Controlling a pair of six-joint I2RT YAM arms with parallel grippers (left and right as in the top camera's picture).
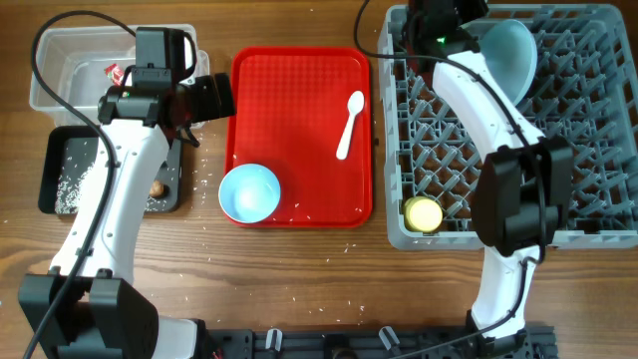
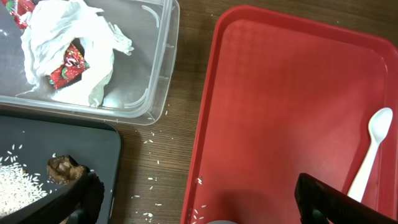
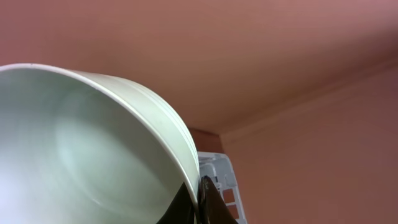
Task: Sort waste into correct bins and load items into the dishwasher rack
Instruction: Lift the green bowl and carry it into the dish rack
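Pale blue-white bowl point(image 3: 93, 155) is hanging, rim pinched by the right gripper point(image 3: 198, 205), over the dishwasher rack point(image 1: 588, 150), while the left gripper point(image 1: 207, 100) is gaping released.

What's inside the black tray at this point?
White rice grains and a small brown lump lie in the black tray. The left arm covers its middle, so anything there cannot be seen.

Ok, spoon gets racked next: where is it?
In the overhead view, the white spoon lies on the red tray, at its right side, nearest the dishwasher rack.
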